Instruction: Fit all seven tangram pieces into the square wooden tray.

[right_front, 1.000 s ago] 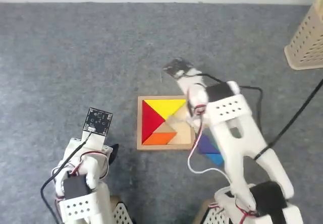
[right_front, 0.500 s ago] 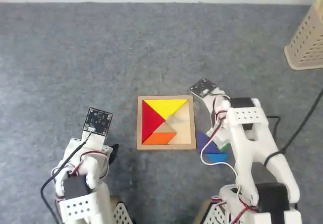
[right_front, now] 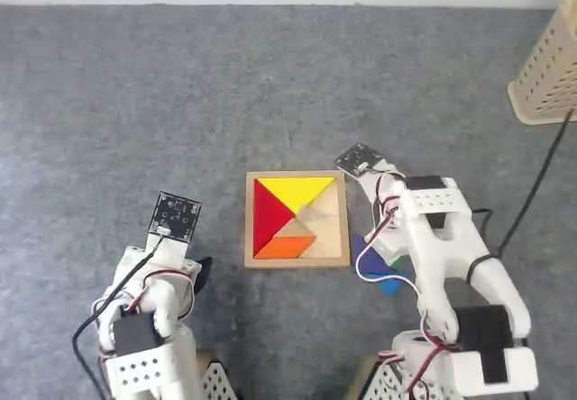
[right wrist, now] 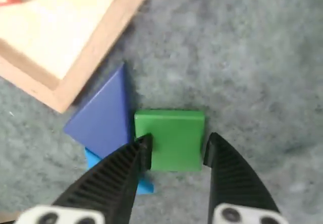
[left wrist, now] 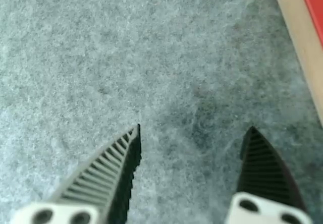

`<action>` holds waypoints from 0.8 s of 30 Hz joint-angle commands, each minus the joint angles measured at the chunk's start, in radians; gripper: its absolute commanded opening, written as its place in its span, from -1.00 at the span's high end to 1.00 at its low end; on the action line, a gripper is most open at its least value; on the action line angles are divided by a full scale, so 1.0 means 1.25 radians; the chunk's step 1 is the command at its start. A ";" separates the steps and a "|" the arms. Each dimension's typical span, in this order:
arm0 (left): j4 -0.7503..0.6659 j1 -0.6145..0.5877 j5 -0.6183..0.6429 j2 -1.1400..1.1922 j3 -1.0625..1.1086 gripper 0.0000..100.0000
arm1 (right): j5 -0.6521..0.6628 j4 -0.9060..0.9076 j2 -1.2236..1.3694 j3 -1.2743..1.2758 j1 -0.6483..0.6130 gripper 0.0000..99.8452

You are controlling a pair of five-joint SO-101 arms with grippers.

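The square wooden tray (right_front: 342,220) holds a yellow triangle (right_front: 294,188), a red triangle (right_front: 265,215) and an orange parallelogram (right_front: 283,249). To its right on the carpet lie a green square (right wrist: 174,135), a dark blue triangle (right wrist: 103,120) and a light blue piece (right wrist: 92,159), bunched together. My right gripper (right wrist: 177,142) is open just above the green square, one finger at each side of it. My left gripper (left wrist: 193,130) is open over bare carpet left of the tray, whose edge (left wrist: 298,37) lies close by.
A perforated cream container (right_front: 550,71) stands at the far right edge. Grey carpet covers the table, with free room behind and to the left of the tray. Cables (right_front: 374,269) hang from the right arm over the loose pieces.
The right arm has drawn back from over the tray's right side and now sits over the loose pieces right of the tray. The left arm has not moved.
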 commanded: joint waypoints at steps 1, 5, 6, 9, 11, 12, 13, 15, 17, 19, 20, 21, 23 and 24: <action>0.001 0.002 0.005 -0.014 -0.010 0.40 | 0.010 0.003 0.041 -0.007 0.009 0.61; 0.001 0.002 0.005 -0.014 -0.010 0.40 | 0.033 0.031 0.037 0.002 0.010 0.45; 0.001 0.002 0.005 -0.014 -0.010 0.40 | 0.033 0.030 0.037 0.002 0.010 0.39; 0.001 0.002 0.005 -0.014 -0.010 0.40 | 0.033 0.031 0.044 0.002 0.009 0.33; 0.001 0.002 0.005 -0.014 -0.010 0.40 | 0.033 0.028 0.044 0.002 0.012 0.36; 0.001 0.002 0.005 -0.014 -0.010 0.40 | 0.033 0.028 0.044 0.002 0.012 0.38; 0.001 0.002 0.005 -0.014 -0.010 0.40 | 0.033 0.029 0.044 0.002 0.012 0.41; 0.001 0.002 0.005 -0.014 -0.010 0.40 | 0.032 0.033 0.044 0.002 0.012 0.48; 0.001 0.002 0.005 -0.014 -0.010 0.40 | 0.025 0.045 0.037 0.015 0.006 0.55; 0.001 0.002 0.005 -0.014 -0.010 0.40 | 0.025 0.064 0.023 0.022 0.002 0.55; 0.001 0.002 0.005 -0.014 -0.010 0.40 | 0.021 0.064 0.009 0.022 0.002 0.54; 0.001 0.002 0.005 -0.014 -0.010 0.40 | 0.020 0.066 -0.008 0.023 0.007 0.52; 0.001 0.002 0.005 -0.014 -0.010 0.40 | 0.020 0.071 -0.034 0.026 0.008 0.49; 0.001 0.002 0.005 -0.014 -0.010 0.40 | 0.020 0.072 -0.042 0.028 0.007 0.48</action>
